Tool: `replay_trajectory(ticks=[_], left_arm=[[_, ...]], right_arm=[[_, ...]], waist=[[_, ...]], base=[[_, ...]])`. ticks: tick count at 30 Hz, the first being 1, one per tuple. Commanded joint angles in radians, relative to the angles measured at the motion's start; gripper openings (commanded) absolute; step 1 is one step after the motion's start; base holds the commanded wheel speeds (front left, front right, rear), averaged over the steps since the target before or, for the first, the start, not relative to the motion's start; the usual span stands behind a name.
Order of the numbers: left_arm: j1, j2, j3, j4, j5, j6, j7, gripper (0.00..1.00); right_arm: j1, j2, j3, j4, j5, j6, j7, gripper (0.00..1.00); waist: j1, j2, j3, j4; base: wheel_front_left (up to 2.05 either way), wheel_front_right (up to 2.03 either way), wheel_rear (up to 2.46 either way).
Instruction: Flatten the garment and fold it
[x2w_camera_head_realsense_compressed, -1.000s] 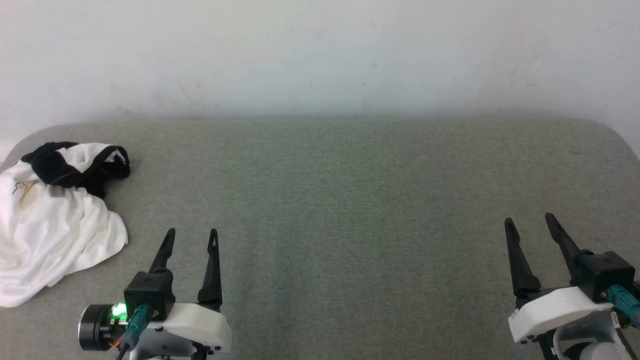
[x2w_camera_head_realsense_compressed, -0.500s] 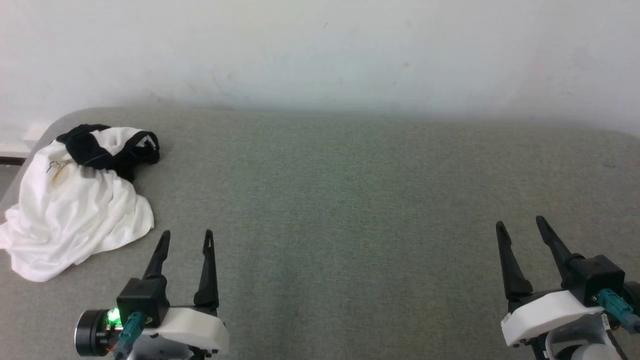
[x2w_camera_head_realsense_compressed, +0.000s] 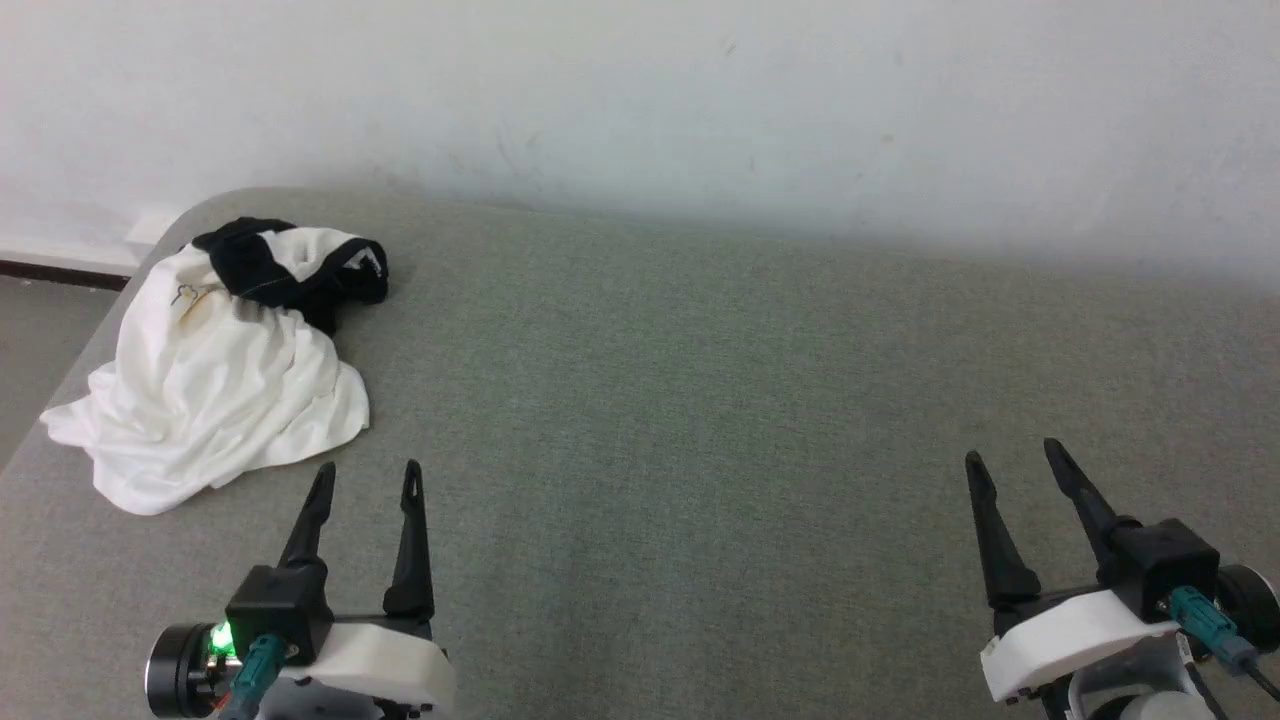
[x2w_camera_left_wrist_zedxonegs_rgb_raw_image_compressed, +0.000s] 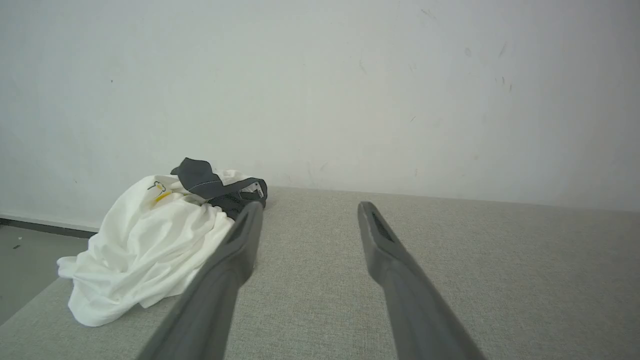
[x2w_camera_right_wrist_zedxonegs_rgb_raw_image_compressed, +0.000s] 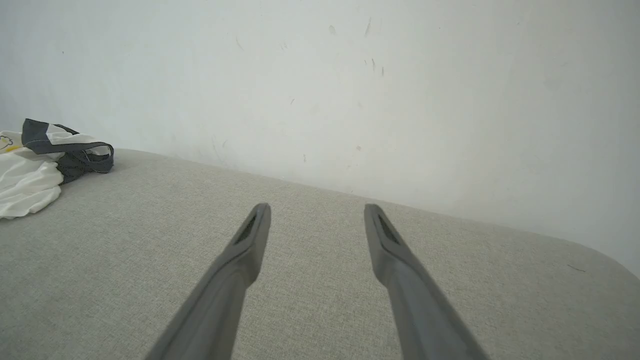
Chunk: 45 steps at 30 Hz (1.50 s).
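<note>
The garment (x2w_camera_head_realsense_compressed: 225, 380) lies crumpled in a heap at the far left corner of the grey-green padded table (x2w_camera_head_realsense_compressed: 700, 400), white body bunched up, black sleeve and neckline parts on top. In the left wrist view the garment (x2w_camera_left_wrist_zedxonegs_rgb_raw_image_compressed: 150, 245) shows a small print with a yellow spot. In the right wrist view the garment (x2w_camera_right_wrist_zedxonegs_rgb_raw_image_compressed: 35, 165) sits at the left edge. My left gripper (x2w_camera_head_realsense_compressed: 367, 472) is open and empty, just right of and nearer than the heap. My right gripper (x2w_camera_head_realsense_compressed: 1013, 450) is open and empty at the lower right, far from it. Left gripper (x2w_camera_left_wrist_zedxonegs_rgb_raw_image_compressed: 307, 207) and right gripper (x2w_camera_right_wrist_zedxonegs_rgb_raw_image_compressed: 317, 207) hover over bare fabric.
A pale wall (x2w_camera_head_realsense_compressed: 640, 100) runs along the table's far edge. The table's rounded left corner drops to grey floor (x2w_camera_head_realsense_compressed: 40, 340) with a dark skirting line. The garment's white hem reaches close to the left table edge.
The camera has turned left, so the whole picture shifted right and the garment sits further into the frame. Both grippers stay open and keep their places low in the view.
</note>
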Motion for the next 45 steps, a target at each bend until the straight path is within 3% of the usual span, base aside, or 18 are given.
replay_trajectory(ticks=[1, 26, 45], left_arm=[[0.019, -0.001, 0.004, -0.004, -0.007, 0.004, -0.013, 1.0], [0.064, -0.002, -0.002, 0.002, -0.026, 0.01, -0.063, 1.0], [0.103, -0.002, 0.007, -0.005, -0.033, 0.007, -0.103, 1.0]], right_arm=[[-0.001, 0.002, 0.008, 0.007, 0.0, -0.001, -0.013, 1.0], [0.001, 0.003, 0.042, 0.049, 0.015, -0.001, -0.063, 1.0], [0.019, 0.004, 0.042, 0.065, 0.025, -0.001, -0.102, 1.0]], waist=[[0.0, 0.0, -0.001, 0.029], [0.0, 0.0, -0.025, 0.213], [0.0, 0.0, -0.048, 0.293]], base=[[0.0, 0.0, 0.0], [0.0, 0.0, 0.0], [0.0, 0.0, 0.0]])
